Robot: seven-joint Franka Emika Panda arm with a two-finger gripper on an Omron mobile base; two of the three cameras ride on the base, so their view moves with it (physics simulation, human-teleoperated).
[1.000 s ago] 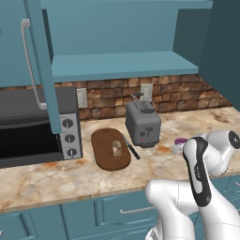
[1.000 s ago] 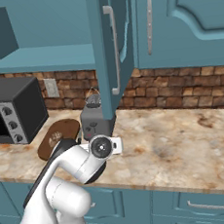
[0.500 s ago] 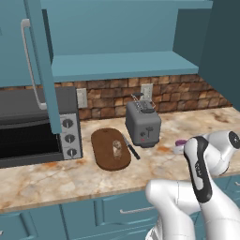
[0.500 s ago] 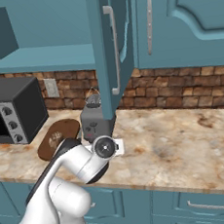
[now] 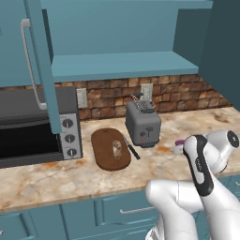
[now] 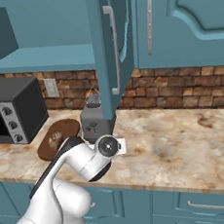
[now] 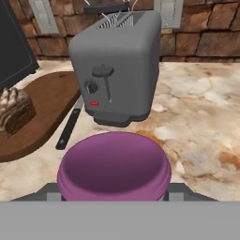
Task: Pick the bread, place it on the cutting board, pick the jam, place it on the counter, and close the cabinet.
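Cabinet doors open above the counter. Cutting board lying long axis front to back, left of toaster, carrying the bread. Jam upright in front of the toaster, between the fingers; grip not clear.

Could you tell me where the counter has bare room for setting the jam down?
The widest bare stretch of the counter runs right of the toaster, up to the brick backsplash. A narrower strip lies along the front edge before the cutting board. It is crowded between the microwave, board, knife and toaster.
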